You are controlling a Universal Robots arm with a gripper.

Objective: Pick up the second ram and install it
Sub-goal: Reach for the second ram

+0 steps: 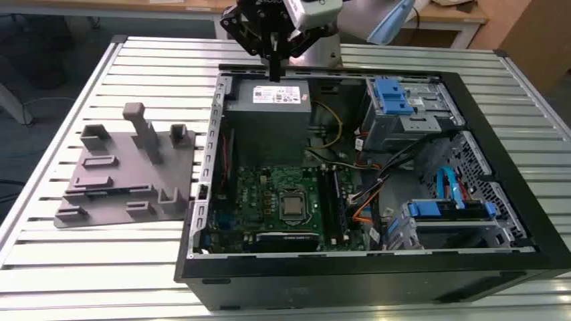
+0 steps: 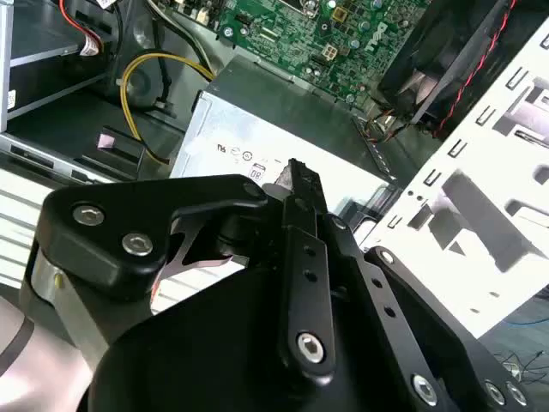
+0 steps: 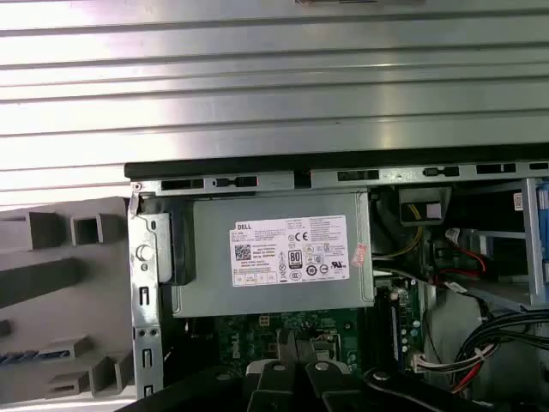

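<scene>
In the exterior view my gripper (image 1: pixel 275 72) hangs over the power supply (image 1: pixel 267 107) at the far end of the open computer case (image 1: pixel 357 264). Its fingers look pressed together with nothing between them. The grey slotted tray (image 1: pixel 116 174) sits on the slatted table (image 1: pixel 53 257), outside the case on the exterior view's left. So the pickup spot lies sideways and nearer the camera from where the gripper is, well apart from it.

In the second wrist view the gripper (image 2: pixel 298 176) points down at the power supply (image 2: pixel 283 129), with the motherboard (image 2: pixel 343 34) beyond it. The fingers are closed and I see no board in them.

In the first wrist view the gripper (image 3: pixel 293 343) is again drawn together. This view adds a thin blue strip seated on edge in a slot of the tray (image 3: pixel 51 283). I take it for the second ram (image 3: pixel 30 355), and its long axis seems to run toward the case wall.
</scene>
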